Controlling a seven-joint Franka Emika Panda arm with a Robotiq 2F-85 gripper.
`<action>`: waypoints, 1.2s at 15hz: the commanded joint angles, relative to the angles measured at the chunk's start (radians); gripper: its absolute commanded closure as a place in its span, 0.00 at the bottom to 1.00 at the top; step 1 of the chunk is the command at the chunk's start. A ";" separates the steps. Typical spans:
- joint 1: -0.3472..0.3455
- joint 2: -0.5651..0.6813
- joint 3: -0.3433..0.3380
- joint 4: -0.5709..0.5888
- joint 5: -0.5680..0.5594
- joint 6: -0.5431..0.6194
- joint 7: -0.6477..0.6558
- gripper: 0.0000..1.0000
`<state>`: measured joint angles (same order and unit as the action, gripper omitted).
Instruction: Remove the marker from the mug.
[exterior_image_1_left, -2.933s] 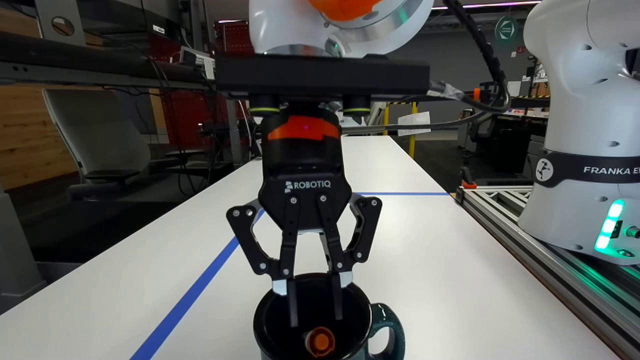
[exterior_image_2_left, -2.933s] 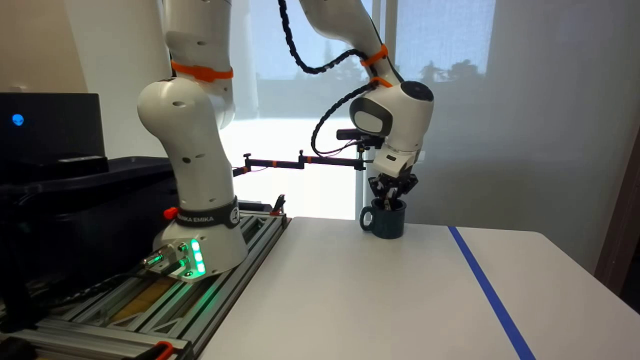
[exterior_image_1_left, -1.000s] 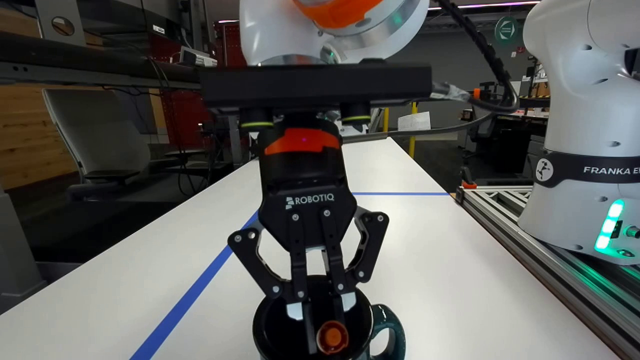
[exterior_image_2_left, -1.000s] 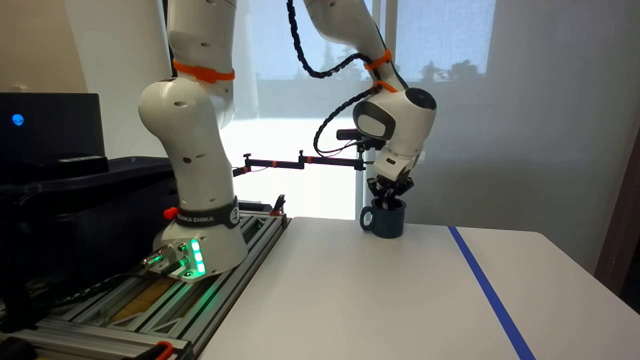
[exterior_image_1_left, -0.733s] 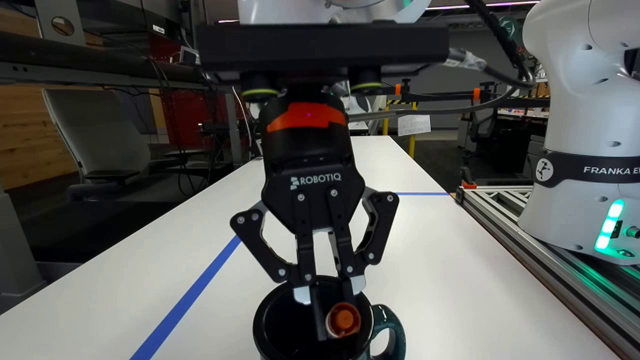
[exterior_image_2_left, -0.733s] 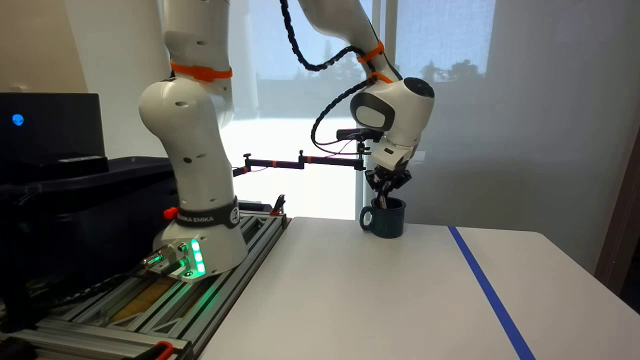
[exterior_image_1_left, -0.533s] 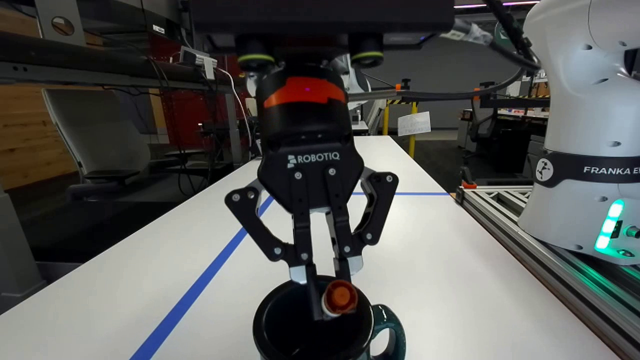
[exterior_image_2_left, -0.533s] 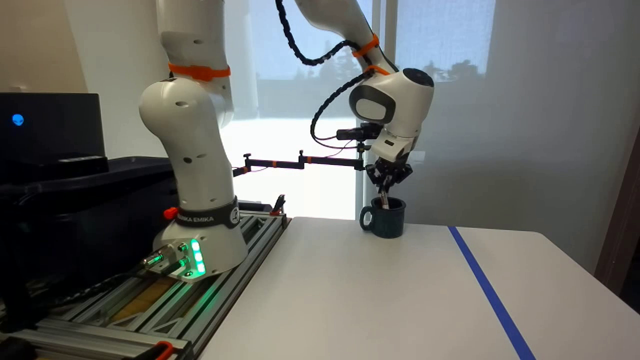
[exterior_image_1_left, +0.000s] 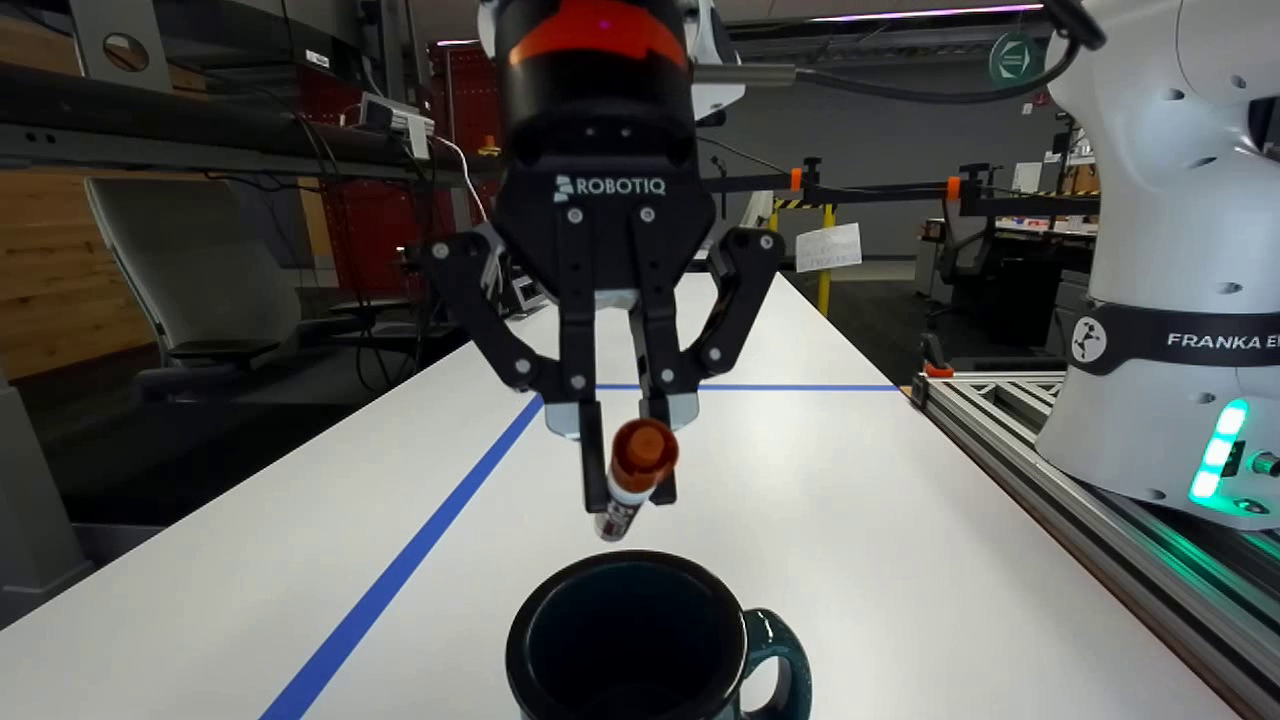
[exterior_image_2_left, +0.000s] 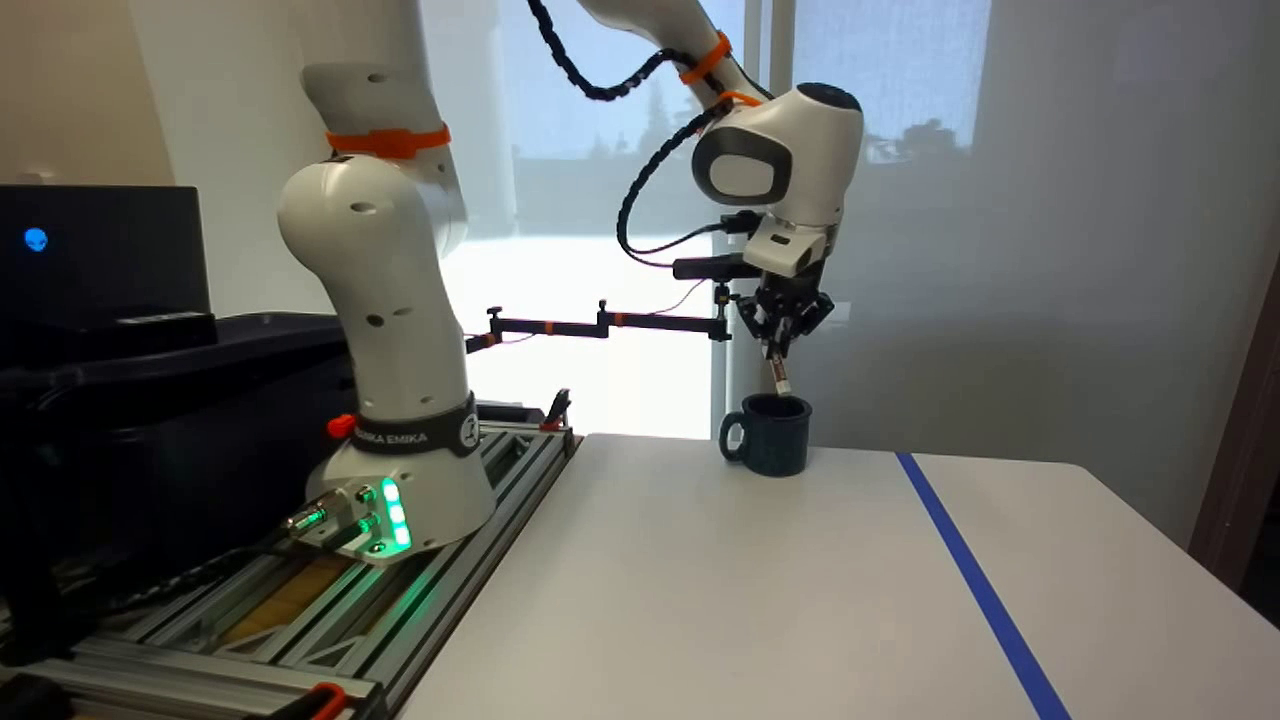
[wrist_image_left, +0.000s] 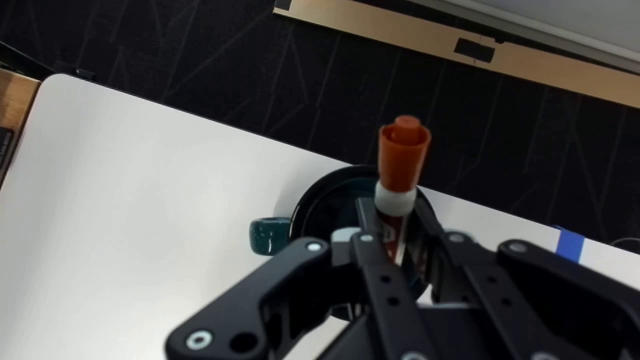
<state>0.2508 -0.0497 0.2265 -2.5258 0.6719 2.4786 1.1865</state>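
The marker (exterior_image_1_left: 643, 455) has an orange-red cap end, a white band and a dark red label. My gripper (exterior_image_1_left: 630, 492) is shut on it, with a finger on each side. The marker is tilted, its orange end toward the wrist camera in the wrist view (wrist_image_left: 404, 157). The black-green mug (exterior_image_1_left: 625, 605) stands upright on the table, handle to the side. In an exterior view the marker's lower end (exterior_image_2_left: 781, 378) is just above the mug's rim (exterior_image_2_left: 778, 440). The wrist view shows the gripper (wrist_image_left: 392, 207) over the mug (wrist_image_left: 322, 210), hiding part of it.
The white table (exterior_image_2_left: 760, 580) has a blue tape line (exterior_image_2_left: 985, 590) across it. In the wrist view the mug stands close to a table edge (wrist_image_left: 240, 129), with dark floor beyond. The robot base stands on a metal-profile rail (exterior_image_1_left: 1090, 560) along the table's side.
My gripper went down into the mug around the marker, closed on it, and has risen with it. The marker has come up out of the mug. The mug has not visibly moved.
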 joint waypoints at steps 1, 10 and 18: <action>-0.026 -0.079 -0.001 -0.045 -0.081 0.021 0.085 0.95; -0.126 -0.011 -0.074 -0.108 -0.203 0.183 0.161 0.95; -0.127 0.154 -0.111 -0.104 -0.342 0.266 0.198 0.95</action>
<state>0.1097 0.0495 0.1238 -2.6317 0.4145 2.6932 1.3252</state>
